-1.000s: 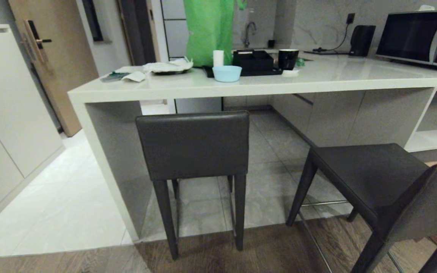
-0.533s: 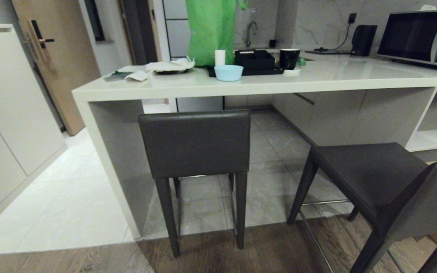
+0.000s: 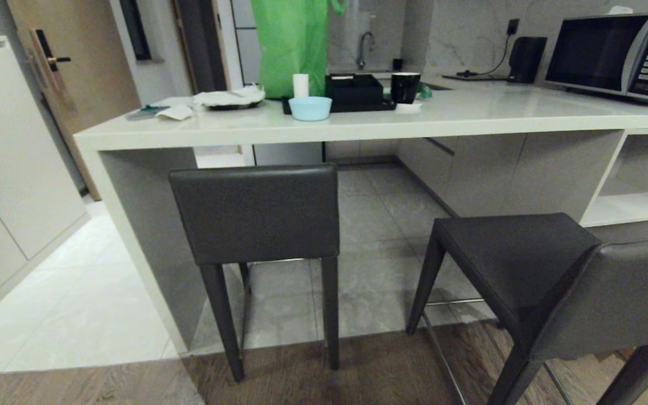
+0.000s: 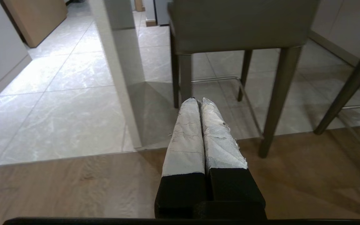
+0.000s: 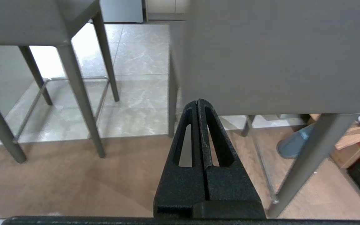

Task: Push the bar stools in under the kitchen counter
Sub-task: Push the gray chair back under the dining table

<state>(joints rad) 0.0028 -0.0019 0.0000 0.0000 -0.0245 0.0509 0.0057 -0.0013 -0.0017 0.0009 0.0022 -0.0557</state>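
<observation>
Between frames my head camera swung, sliding the whole kitchen leftward; nothing itself moved. From left: one bar stool (image 3: 256,216) tucked under the kitchen counter (image 3: 358,126), the second stool (image 3: 549,281) pulled out onto the wood floor (image 3: 380,371). My left gripper (image 4: 198,100) and right gripper (image 5: 197,101) hang pinched closed, empty.

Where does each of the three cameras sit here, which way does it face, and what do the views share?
Head view: high up, looking forward and down at the counter and two stools; no part of the robot shows.
Left wrist view: low, behind the shut left gripper, facing the left stool.
Right wrist view: low, behind the shut right gripper, close to the right stool.
Shared: the left stool shows in all three views, the right stool too, though only partly in the left wrist view.
</observation>
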